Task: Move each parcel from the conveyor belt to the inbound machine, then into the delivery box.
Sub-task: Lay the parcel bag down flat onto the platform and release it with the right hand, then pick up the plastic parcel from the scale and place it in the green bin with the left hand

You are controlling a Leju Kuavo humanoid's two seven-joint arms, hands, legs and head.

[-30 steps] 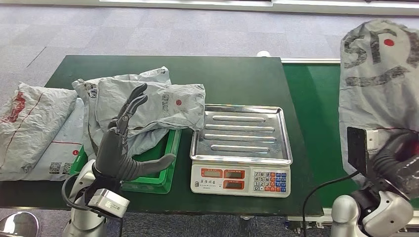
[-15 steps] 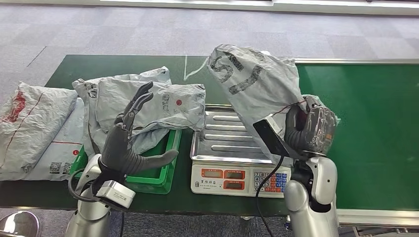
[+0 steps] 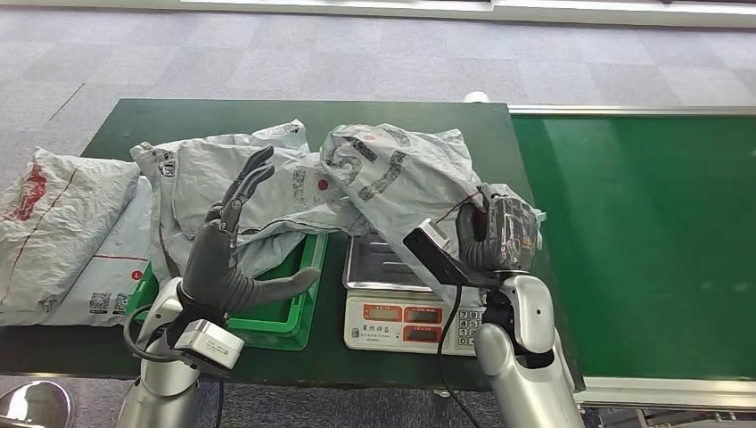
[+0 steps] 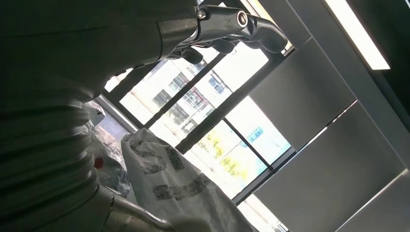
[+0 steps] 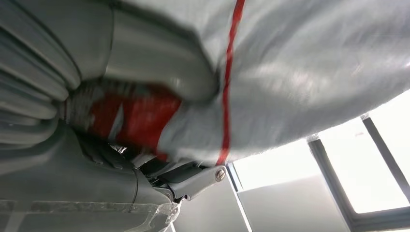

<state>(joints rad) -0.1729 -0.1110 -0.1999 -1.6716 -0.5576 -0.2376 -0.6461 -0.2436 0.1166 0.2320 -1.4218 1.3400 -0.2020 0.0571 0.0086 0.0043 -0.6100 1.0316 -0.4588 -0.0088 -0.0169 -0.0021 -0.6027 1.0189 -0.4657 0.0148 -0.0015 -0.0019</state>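
My right hand [image 3: 496, 239] grips a grey plastic parcel [image 3: 403, 176] with large dark letters and holds it over the steel tray of the weighing scale [image 3: 392, 308]. The bag drapes across the tray toward the left. In the right wrist view the grey parcel [image 5: 309, 72] with a red stripe fills the frame, clamped under my thumb. My left hand [image 3: 230, 248] hovers open above the green delivery box [image 3: 299, 303], fingers spread and pointing up. Other grey parcels [image 3: 241, 183] lie heaped over that box. The green conveyor belt [image 3: 651, 232] lies at the right.
Two more grey parcels [image 3: 53, 232] lie at the table's left edge. The dark green table [image 3: 196, 116] reaches to the conveyor's metal rail [image 3: 624, 111]. The left wrist view looks up at windows and shows the lettered parcel [image 4: 174, 179] beside my left hand [image 4: 232, 21].
My right arm has swung left from over the conveyor, carrying the lettered parcel down onto the scale tray. My left hand has barely moved.
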